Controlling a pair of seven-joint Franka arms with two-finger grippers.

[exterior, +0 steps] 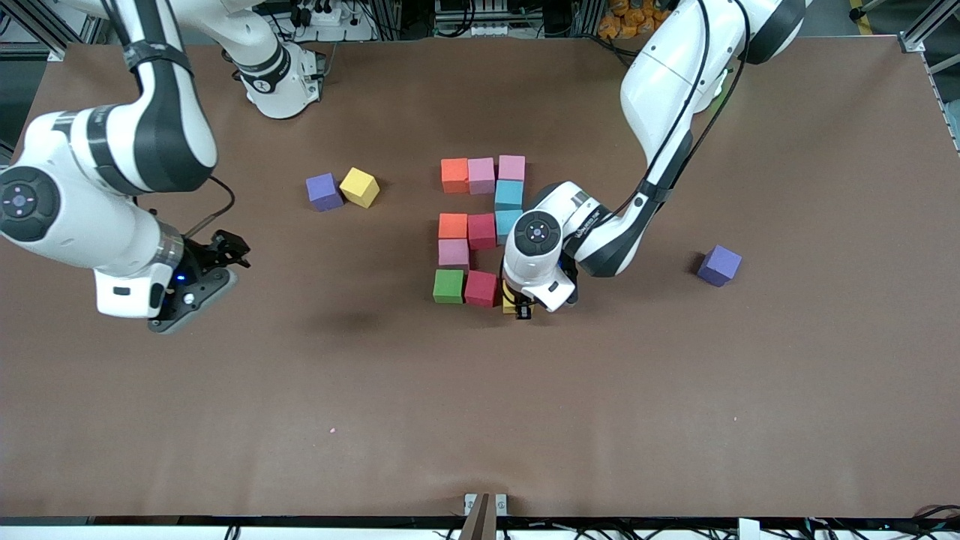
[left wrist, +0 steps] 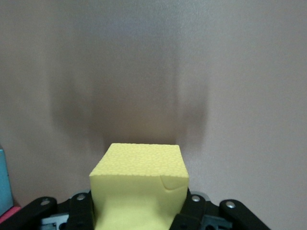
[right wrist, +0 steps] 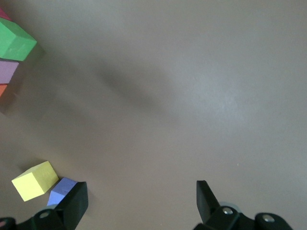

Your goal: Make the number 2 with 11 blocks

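Observation:
Ten blocks lie in a stepped figure mid-table: orange (exterior: 454, 175), pink (exterior: 481, 175) and pink (exterior: 511, 168) in the row farthest from the front camera, then light blue (exterior: 508, 194), light blue (exterior: 507, 221), red (exterior: 482, 230), orange (exterior: 452, 226), pink (exterior: 454, 253), green (exterior: 448, 286) and red (exterior: 481, 289). My left gripper (exterior: 523, 306) (left wrist: 138, 211) is shut on a yellow block (left wrist: 139, 167) (exterior: 510, 303), held low right beside that last red block. My right gripper (exterior: 229, 251) (right wrist: 141, 199) hangs open over bare table toward the right arm's end.
A second yellow cube (exterior: 359, 187) (right wrist: 34, 179) and a purple cube (exterior: 323, 191) (right wrist: 60, 190) sit together toward the right arm's end. Another purple cube (exterior: 719, 265) lies toward the left arm's end. The brown table (exterior: 480, 420) stretches wide nearer the front camera.

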